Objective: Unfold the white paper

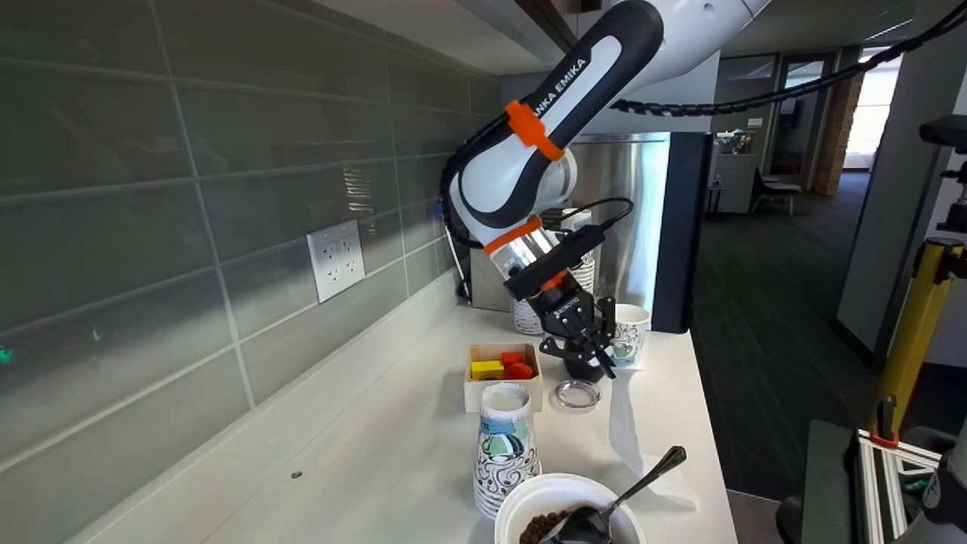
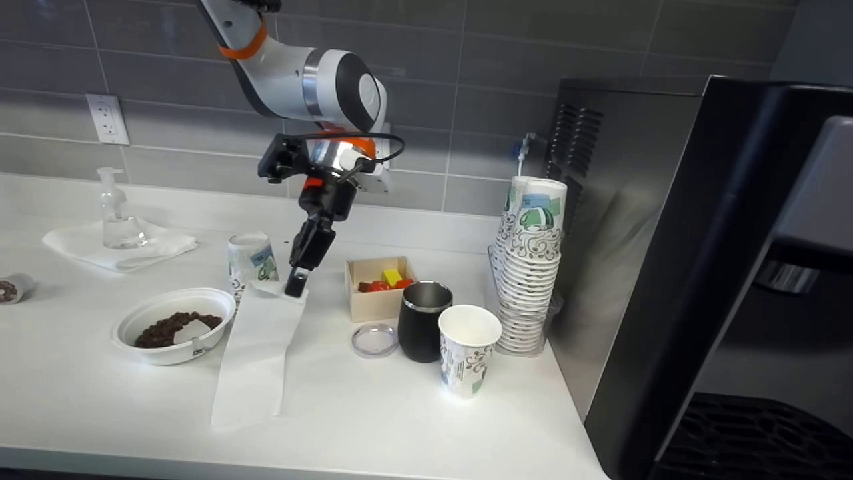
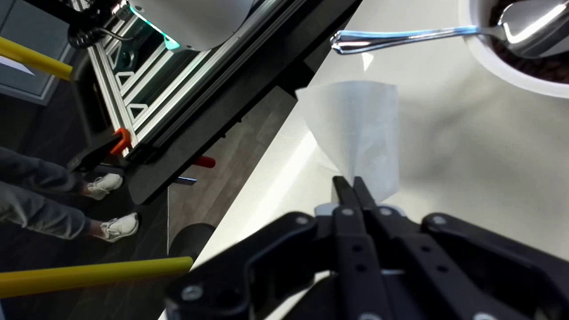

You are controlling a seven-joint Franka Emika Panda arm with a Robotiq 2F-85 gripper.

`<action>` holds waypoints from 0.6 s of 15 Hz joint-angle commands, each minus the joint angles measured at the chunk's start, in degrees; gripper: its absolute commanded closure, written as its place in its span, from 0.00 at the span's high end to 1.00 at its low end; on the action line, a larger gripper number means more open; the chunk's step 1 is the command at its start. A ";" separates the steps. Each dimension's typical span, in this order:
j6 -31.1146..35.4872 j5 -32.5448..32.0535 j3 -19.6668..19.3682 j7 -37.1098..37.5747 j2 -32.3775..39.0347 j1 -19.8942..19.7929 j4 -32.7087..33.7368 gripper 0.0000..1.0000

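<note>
The white paper (image 2: 256, 360) is a long strip. One end is raised at my gripper (image 2: 295, 285), and the other end lies on the counter toward the front edge. In an exterior view the paper (image 1: 624, 423) hangs down from the fingertips (image 1: 608, 372) and spreads flat on the counter behind the spoon handle. In the wrist view my gripper (image 3: 349, 180) has its fingertips nearly together, pinching an edge of the paper (image 3: 375, 133), which bends away with a crease along its middle. The pinched edge itself is mostly hidden by the fingers.
A white bowl (image 2: 126, 333) of brown pieces with a spoon (image 1: 650, 476) stands beside the paper. A paper cup stack (image 1: 505, 446), a box of blocks (image 2: 373, 303), a clear lid (image 2: 374, 340), a black tumbler (image 2: 420, 333) and a paper cup (image 2: 466, 360) stand nearby.
</note>
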 commanded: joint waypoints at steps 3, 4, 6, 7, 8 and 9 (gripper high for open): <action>-2.93 -2.49 -1.48 3.82 6.73 1.81 7.58 0.00; -2.19 -2.64 -1.63 4.36 7.30 2.00 7.95 0.00; 0.06 -2.48 -1.85 5.00 8.02 2.30 7.92 0.00; 1.42 -2.20 -1.90 5.24 8.23 2.38 7.68 0.00; 3.36 -1.86 -1.92 5.58 8.17 2.52 6.95 0.00; 5.04 -1.52 -1.93 5.99 8.21 2.62 6.41 0.00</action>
